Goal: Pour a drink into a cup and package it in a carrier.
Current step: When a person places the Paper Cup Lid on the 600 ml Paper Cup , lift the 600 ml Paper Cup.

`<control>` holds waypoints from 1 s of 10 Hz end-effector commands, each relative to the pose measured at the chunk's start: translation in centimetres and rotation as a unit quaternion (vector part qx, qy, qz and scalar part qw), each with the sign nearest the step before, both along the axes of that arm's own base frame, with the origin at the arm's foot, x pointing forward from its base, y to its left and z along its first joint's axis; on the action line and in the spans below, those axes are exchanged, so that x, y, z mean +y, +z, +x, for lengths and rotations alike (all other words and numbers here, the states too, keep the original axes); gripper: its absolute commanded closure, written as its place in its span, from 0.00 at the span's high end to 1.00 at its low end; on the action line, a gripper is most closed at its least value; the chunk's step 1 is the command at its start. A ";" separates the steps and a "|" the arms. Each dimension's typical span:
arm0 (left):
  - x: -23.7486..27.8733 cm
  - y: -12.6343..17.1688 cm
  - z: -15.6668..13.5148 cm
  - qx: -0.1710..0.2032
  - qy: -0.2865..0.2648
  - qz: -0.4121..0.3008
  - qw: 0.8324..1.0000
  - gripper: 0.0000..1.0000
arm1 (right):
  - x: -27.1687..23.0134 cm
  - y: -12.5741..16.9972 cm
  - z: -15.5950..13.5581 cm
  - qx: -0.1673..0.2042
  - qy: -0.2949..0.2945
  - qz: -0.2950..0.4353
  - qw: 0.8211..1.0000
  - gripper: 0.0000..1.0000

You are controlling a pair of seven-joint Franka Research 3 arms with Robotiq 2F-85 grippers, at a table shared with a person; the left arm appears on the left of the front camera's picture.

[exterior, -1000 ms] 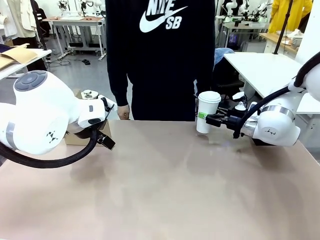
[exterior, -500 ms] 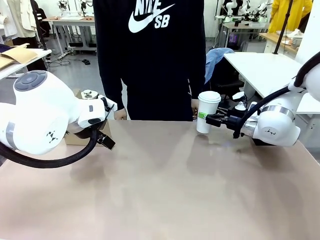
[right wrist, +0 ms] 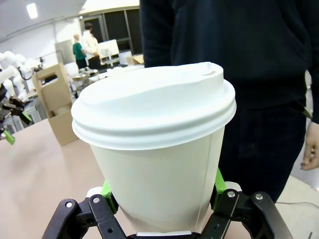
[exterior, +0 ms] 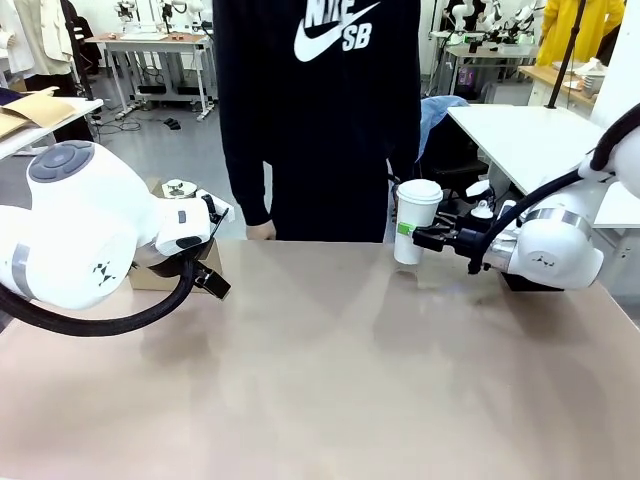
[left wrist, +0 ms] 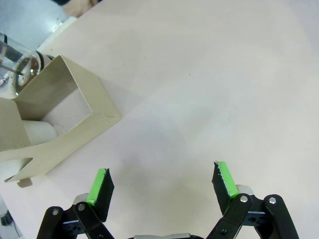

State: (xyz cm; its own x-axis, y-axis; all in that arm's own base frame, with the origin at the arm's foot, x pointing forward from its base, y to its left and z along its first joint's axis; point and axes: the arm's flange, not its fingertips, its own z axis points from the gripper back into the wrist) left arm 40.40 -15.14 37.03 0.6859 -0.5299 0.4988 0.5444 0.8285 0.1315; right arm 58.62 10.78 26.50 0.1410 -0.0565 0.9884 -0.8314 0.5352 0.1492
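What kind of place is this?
Probably a robotics lab: two white robot arms flank a table, the right pincer holds a lidded paper cup, and workbenches stand behind the person.

Upright lidded white cup (exterior: 415, 218)

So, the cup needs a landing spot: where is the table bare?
The table is bare across its middle and near side, between the left gripper and the right gripper holding the cup. Crowded: the far-left corner, with carrier and carafe.
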 end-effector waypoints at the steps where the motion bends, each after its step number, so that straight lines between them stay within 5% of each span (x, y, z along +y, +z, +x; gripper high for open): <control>1: 0.0 0.0 0.0 0.000 0.000 0.000 1.000 1.00 | -0.8 4.9 -1.4 -0.008 0.013 -0.006 1.000 0.80; 6: 0.0 0.0 0.0 0.000 0.000 0.000 1.000 1.00 | -1.0 18.7 -6.9 -0.048 0.033 -0.022 0.998 0.80; 10: 0.0 0.0 0.0 0.000 0.000 0.000 1.000 1.00 | -0.1 24.9 -10.0 -0.049 0.043 -0.021 0.998 0.80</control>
State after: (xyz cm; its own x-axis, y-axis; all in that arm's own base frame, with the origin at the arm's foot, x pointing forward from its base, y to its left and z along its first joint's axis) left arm 40.40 -15.17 37.05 0.6854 -0.5302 0.4990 0.5448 0.8282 0.1317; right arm 48.83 11.02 51.10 0.0001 -0.0165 0.9999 -0.8860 0.4637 0.0077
